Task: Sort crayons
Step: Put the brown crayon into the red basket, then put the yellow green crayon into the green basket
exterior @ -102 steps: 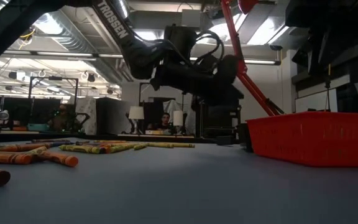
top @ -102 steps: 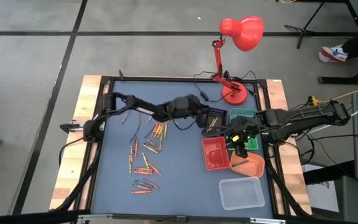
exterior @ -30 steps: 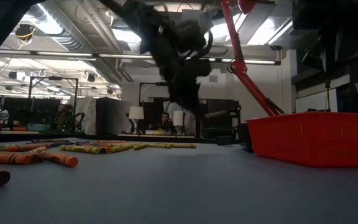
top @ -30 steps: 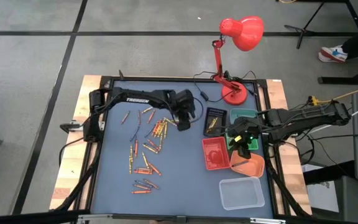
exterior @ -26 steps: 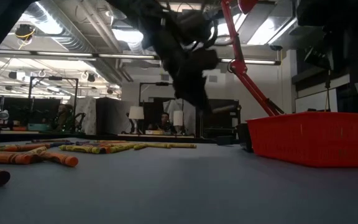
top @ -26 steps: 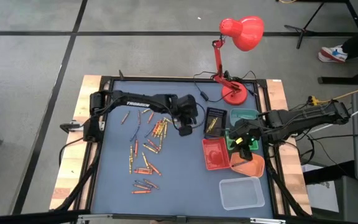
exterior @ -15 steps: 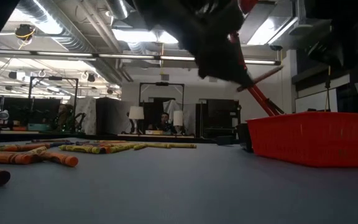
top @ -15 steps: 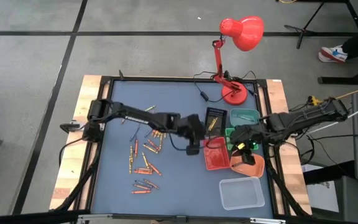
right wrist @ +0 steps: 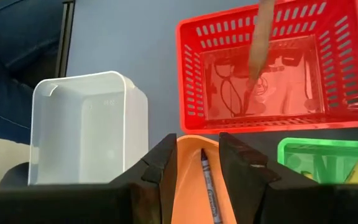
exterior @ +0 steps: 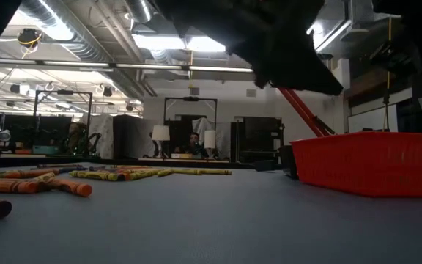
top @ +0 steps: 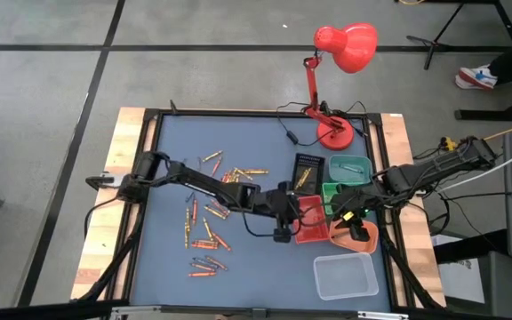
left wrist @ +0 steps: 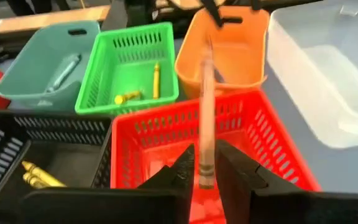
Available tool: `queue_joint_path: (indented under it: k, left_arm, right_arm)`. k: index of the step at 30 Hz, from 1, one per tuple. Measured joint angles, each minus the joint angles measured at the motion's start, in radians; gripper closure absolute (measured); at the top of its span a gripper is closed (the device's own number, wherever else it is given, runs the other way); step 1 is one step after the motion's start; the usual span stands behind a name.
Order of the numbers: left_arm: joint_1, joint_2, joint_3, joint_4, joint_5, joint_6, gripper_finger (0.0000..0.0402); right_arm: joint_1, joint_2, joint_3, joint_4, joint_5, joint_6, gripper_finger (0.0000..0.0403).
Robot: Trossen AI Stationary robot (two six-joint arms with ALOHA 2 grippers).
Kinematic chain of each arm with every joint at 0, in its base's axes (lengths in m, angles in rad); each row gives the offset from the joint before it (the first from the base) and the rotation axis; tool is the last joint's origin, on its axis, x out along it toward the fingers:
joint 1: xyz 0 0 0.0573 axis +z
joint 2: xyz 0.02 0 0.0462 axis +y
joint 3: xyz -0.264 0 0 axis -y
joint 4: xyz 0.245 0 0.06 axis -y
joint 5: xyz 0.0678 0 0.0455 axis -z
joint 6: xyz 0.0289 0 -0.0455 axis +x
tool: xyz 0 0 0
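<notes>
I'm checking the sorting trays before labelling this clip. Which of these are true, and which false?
1. The left gripper is above the red tray. True.
2. The green tray is empty. False: yellow crayons lie in it.
3. The right gripper hangs over the orange tray. True.
4. The clear tub is full of crayons. False: no crayons show in it.

You see grey floor crossed by dark lines, a red desk lamp, and ceiling strip lights over distant desks
</notes>
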Motion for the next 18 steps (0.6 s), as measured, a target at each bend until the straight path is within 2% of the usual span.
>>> queue_joint_path:
  k: [6,12,16,18]
  left_arm:
    - [0.009,0.016,0.0,-0.002,-0.018,-0.004,0.0322]
    - [0.017,-0.003,0.0,-0.04,-0.019,-0.005,0.0317]
    - [0.037,-0.072,0.001,-0.175,-0.021,-0.088,0.0317]
    - [0.05,-0.112,0.001,-0.303,-0.02,-0.172,0.0317]
  right_arm:
    - [-0.002,0.001,0.0,-0.001,0.001,0.0,0.0285]
    - [-0.002,0.001,0.0,-0.002,0.018,0.0,0.0285]
    - [-0.002,0.0,0.0,-0.002,0.018,0.0,0.0285]
    - [-0.002,0.001,0.0,-0.002,0.019,0.0,0.0285]
